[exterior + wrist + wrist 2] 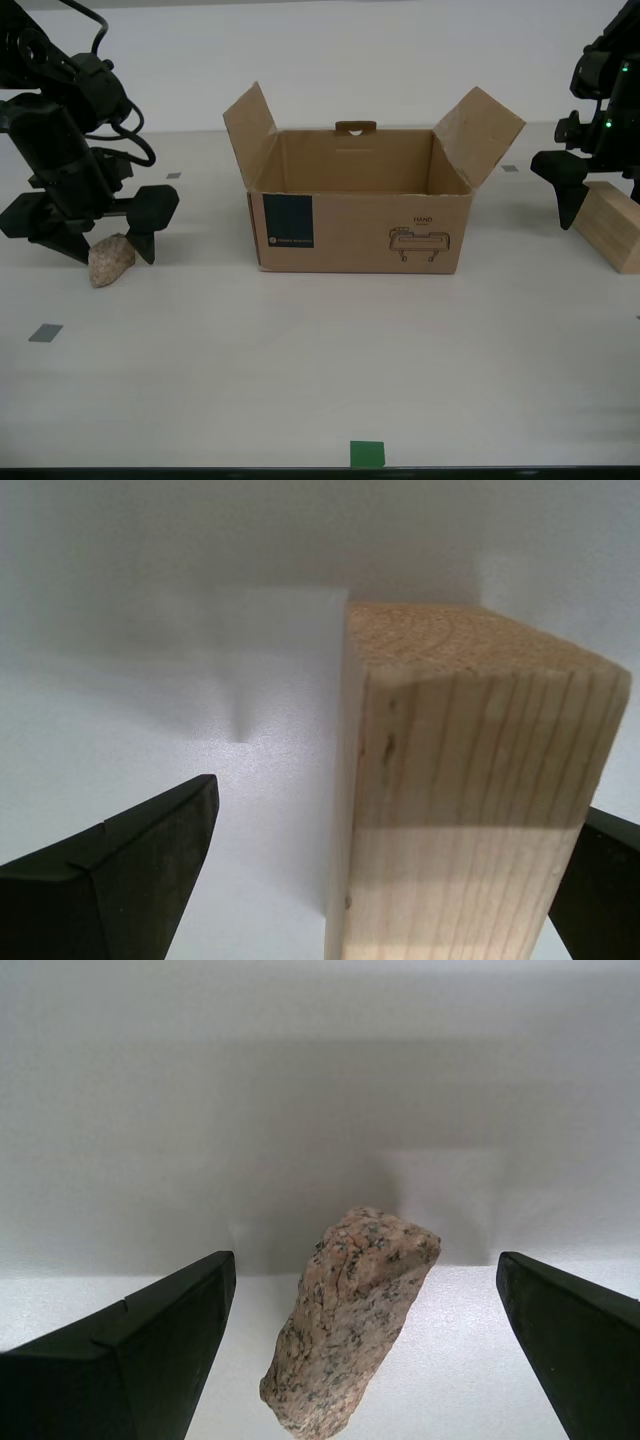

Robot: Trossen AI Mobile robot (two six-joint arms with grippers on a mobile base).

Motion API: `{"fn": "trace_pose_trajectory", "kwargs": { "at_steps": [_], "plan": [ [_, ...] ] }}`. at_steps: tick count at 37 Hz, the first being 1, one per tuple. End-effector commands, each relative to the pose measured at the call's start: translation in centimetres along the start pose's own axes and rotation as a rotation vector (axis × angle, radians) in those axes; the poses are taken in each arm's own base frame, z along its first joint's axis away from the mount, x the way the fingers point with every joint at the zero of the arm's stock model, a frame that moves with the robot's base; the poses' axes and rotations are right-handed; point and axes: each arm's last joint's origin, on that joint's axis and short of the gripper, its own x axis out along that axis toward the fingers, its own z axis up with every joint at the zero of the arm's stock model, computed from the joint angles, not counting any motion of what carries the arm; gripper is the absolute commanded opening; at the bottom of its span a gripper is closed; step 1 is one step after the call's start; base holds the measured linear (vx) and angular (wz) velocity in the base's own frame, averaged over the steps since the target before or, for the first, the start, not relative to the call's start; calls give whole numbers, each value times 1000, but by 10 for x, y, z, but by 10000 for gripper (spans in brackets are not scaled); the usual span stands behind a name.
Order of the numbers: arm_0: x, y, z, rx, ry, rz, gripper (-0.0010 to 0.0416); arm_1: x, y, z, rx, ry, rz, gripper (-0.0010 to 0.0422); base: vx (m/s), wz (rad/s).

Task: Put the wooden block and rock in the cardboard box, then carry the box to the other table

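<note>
A: Where is the cardboard box seen?

B: In the exterior view it is placed at the middle of the counter, upright, with its flaps spread outward. A dark navy label and a black line drawing are carried on its front, and a tab with a hole is seen on its far rim.

A: And the rock?

B: It is found on the counter at 9 o'clock from the box, well apart from it. My second gripper is set around it, its jaws held wide apart, with 1 finger to each side of the stone. In the second wrist view the rock is shown between the 2 dark fingers, touched by neither.

A: What is shown of the wooden block?

B: It is laid at 3 o'clock from the box, partly cut off by the exterior view's right edge. My first gripper is spread open about it. In the first wrist view the block is seen between the fingers; contact on the far side cannot be told.

A: Anything else on the counter?

B: A green tape square is seen at 6 o'clock from the box, and a grey one near the rock.
</note>
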Motion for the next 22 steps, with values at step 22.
{"fn": "trace_pose_trajectory", "kwargs": {
  "at_steps": [22],
  "plan": [
    [0,0,0,-4,-4,3,272,0,0,-1,-17,12,5,213,0,0]
  ]
}}
